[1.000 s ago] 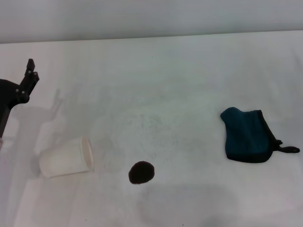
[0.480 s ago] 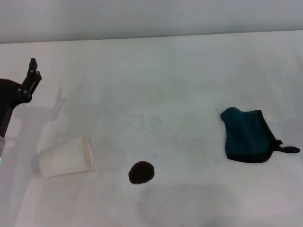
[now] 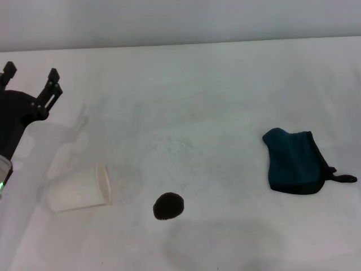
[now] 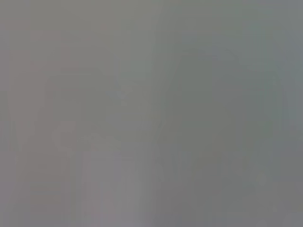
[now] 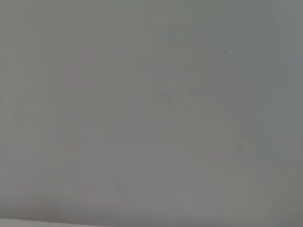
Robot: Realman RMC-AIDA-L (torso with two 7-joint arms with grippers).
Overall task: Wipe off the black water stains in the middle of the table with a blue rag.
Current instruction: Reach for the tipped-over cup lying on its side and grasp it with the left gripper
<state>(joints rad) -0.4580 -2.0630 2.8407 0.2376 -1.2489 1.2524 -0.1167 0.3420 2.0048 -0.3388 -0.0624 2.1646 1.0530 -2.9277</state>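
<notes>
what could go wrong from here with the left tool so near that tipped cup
1. The open left tool hangs near the white paper cup lying on its side; lowering there could knock or roll it toward the black water stain.
2. The blue rag lies far on the right side of the table, a long reach that would pass behind the stain.

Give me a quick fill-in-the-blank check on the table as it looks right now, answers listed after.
1. The white cup lies on its ____.
2. The blue rag lies on the robot's ____ side of the table.
3. The black water stain sits between the rag and the ____.
4. The left gripper has its fingers ____.

Answers: side; right; cup; open
</notes>
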